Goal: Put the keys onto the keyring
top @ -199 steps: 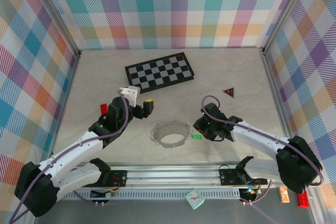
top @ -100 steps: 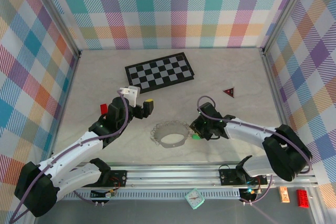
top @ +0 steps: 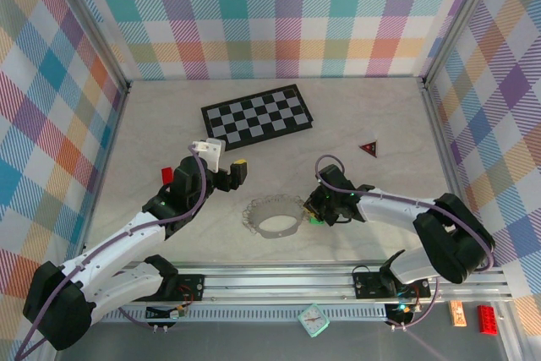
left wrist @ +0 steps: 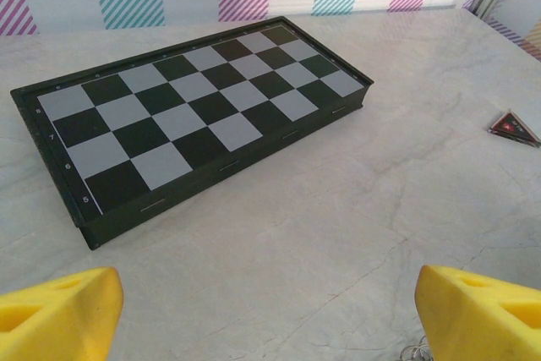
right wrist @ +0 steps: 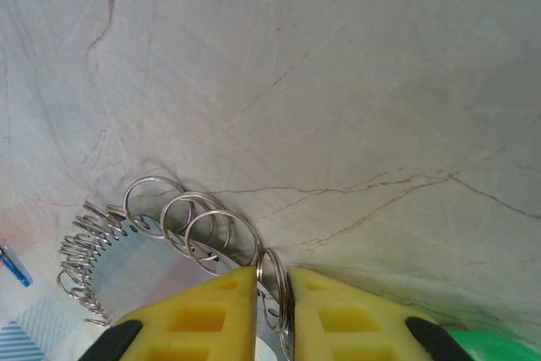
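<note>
Pale marbled tabletop (top: 380, 116) carries the keyring (top: 272, 202) just left of the right gripper (right wrist: 272, 293), whose fingers (right wrist: 203, 319) are closing on one of its small split rings (likely to steady it for the green key (right wrist: 499, 348) lying alongside), while the left gripper (left wrist: 270, 319) hangs spread wide near the chessboard (left wrist: 194, 116).

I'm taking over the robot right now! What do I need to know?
Left gripper: open, empty, hovering in front of the chessboard.
Right gripper: closing on a small ring of the keyring.
Green key: lying on the table beside that gripper, not on the keyring.
Done: fingers placed around a ring. Left: thread the keys on.
</note>
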Controlling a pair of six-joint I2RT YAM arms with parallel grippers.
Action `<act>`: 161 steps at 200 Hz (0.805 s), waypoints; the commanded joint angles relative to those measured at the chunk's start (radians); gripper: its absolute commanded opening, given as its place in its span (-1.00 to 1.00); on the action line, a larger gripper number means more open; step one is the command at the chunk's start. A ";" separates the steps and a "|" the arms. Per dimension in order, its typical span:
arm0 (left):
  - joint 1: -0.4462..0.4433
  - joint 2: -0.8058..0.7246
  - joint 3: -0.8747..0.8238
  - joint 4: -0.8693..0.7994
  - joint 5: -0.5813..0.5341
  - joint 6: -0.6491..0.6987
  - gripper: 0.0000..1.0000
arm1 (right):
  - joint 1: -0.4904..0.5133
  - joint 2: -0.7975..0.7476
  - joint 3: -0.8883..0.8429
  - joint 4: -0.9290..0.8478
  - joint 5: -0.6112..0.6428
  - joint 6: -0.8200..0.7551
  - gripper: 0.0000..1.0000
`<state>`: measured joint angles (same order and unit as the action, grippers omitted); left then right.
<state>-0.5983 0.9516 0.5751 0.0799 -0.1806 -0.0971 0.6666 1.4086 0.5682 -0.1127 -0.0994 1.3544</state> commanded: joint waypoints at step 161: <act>0.012 -0.083 0.035 -0.030 -0.041 0.047 0.76 | -0.003 -0.177 0.203 -0.261 0.102 -0.496 -1.00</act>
<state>-0.5983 0.9031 0.5751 0.0719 -0.1974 -0.0853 0.6666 1.2942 0.7033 -0.3023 -0.0360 1.0977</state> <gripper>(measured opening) 0.884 0.048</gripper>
